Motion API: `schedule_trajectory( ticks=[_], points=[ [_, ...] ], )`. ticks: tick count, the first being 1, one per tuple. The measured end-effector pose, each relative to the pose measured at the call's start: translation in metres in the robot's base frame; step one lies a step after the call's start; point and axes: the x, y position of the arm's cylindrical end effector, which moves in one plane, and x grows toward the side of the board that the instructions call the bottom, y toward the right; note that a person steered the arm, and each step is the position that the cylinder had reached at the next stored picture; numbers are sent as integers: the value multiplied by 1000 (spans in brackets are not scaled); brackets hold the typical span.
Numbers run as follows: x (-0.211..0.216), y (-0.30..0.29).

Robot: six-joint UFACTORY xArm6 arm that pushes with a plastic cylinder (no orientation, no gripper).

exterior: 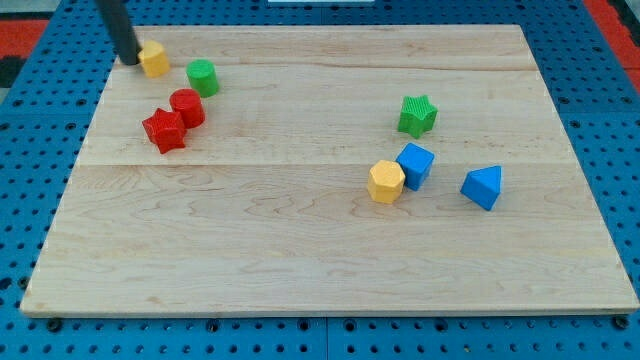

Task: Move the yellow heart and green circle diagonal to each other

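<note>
The yellow heart (154,59) lies near the board's top left corner. The green circle (203,77) sits just to its right and slightly lower, a small gap between them. My tip (129,59) rests on the board at the heart's left side, touching or nearly touching it. The dark rod rises from the tip to the view's top edge.
A red circle (187,107) and a red star (164,130) sit touching, below the green circle. At the right are a green star (418,115), a yellow hexagon (386,181), a blue cube (415,164) and a blue triangle (483,186). The wooden board (300,250) lies on a blue pegboard.
</note>
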Motion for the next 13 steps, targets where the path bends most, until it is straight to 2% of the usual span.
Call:
schedule_trajectory(
  ticks=[1,2,3,5,7,8,9,10,12,13],
  points=[
    [-15,20],
    [12,-46],
    [41,-26],
    [1,22],
    [40,31],
    [36,63],
    [31,58],
    [34,81],
    [78,158],
    [35,257]
  ],
)
